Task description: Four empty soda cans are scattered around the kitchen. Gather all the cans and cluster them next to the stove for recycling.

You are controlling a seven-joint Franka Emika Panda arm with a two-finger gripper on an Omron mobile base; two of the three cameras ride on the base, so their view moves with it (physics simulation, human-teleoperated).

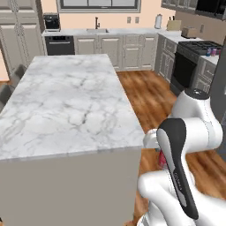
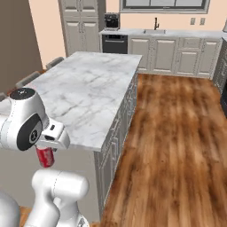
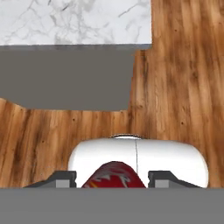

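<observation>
Gripped 1 red soda can (image 2: 45,156) between the 2 fingers of the gripper (image 3: 114,179), carried upright with long axis vertical, beside the near end of the marble island (image 1: 66,106), well apart from the stove (image 1: 196,53) across the wooden floor (image 2: 177,133).

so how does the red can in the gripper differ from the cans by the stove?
Red can hangs upright in the gripper, off any surface, beside the island. The cans by the stove stand on the counter right of the stove, ungripped and clustered. It is red and white; they look blue and pink. All are upright.
</observation>
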